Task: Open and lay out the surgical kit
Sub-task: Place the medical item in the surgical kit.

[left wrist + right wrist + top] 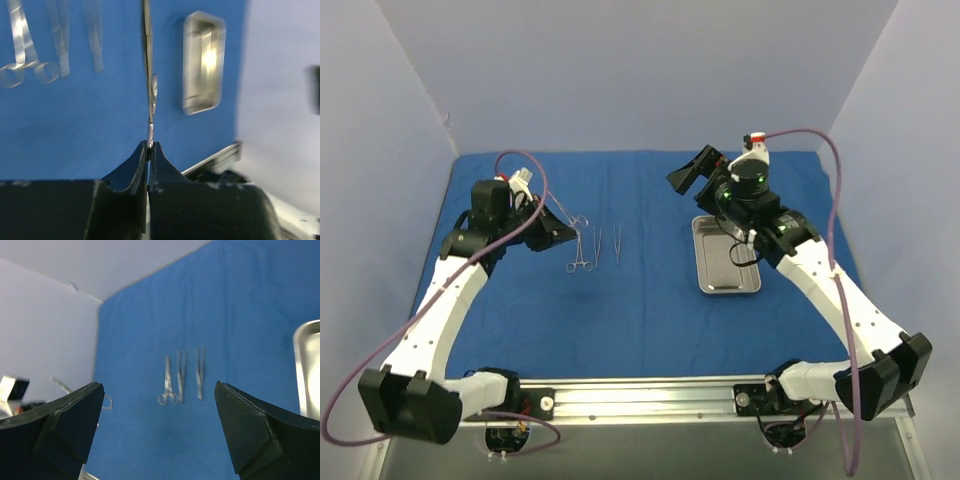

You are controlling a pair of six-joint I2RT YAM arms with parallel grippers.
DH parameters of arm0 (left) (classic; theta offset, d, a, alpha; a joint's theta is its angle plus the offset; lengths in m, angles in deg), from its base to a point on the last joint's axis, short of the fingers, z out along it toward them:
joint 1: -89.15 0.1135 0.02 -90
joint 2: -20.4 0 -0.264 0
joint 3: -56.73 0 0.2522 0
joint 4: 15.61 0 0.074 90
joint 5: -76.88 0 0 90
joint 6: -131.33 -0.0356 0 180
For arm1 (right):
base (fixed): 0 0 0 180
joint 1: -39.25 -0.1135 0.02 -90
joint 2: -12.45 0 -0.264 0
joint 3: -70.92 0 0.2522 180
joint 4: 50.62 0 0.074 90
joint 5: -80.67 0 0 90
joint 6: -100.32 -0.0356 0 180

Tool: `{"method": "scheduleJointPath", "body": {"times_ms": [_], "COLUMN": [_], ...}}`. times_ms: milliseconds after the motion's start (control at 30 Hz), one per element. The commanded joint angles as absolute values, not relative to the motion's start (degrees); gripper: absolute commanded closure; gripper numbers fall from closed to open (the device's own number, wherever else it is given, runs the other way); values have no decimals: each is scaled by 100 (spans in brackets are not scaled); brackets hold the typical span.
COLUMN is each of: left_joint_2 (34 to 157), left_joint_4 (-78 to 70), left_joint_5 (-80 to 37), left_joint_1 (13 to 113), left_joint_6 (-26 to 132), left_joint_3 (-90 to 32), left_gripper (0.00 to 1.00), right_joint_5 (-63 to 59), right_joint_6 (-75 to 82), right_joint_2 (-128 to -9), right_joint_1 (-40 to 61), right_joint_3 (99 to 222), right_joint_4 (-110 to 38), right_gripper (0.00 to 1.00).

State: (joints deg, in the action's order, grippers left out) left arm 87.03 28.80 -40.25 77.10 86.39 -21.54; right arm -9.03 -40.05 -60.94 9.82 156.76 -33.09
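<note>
The deep-blue drape [650, 300] lies spread flat over the table. The steel tray [725, 256] sits on it at the right and also shows in the left wrist view [202, 62]. A ring-handled forceps [578, 252] and two thin straight instruments [599, 244] [617, 243] lie side by side at the middle. My left gripper [560, 232] is shut on a fourth thin silver instrument [148, 75] and holds it above the drape, just left of the row. My right gripper [157, 430] is open and empty, raised behind the tray [310, 370].
Pale walls enclose the drape at the back and both sides. A metal rail [650, 395] runs along the near edge by the arm bases. A purple cable [835, 230] loops over the right arm.
</note>
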Motion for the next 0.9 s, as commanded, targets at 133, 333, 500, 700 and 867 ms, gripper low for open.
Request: {"method": "scheduleJointPath", "body": {"times_ms": [133, 333, 500, 700, 867], "left_joint_2": [9711, 11258, 12136, 12796, 13201], "left_joint_4": [5861, 6336, 6336, 6240, 6398], "left_joint_5": [-3088, -2727, -2173, -2217, -2621], "left_joint_1": [8203, 8309, 8379, 8406, 8432], "left_joint_6": [5884, 4846, 4241, 3730, 3571], "left_joint_3": [-2848, -3524, -4183, -4641, -4888], "left_gripper": [98, 98, 98, 98, 98], "right_joint_5": [-591, -256, -81, -133, -45], "right_joint_6": [-2256, -2027, -1983, -1579, -1403], "right_joint_2": [-5259, -5425, -5435, -5689, -5936], "right_joint_1": [937, 928, 928, 946, 954], "right_joint_3": [15668, 15631, 15465, 15737, 15904], "right_joint_4": [-1436, -1243, -1357, -1120, -1102], "right_gripper": [0, 0, 0, 0, 0]}}
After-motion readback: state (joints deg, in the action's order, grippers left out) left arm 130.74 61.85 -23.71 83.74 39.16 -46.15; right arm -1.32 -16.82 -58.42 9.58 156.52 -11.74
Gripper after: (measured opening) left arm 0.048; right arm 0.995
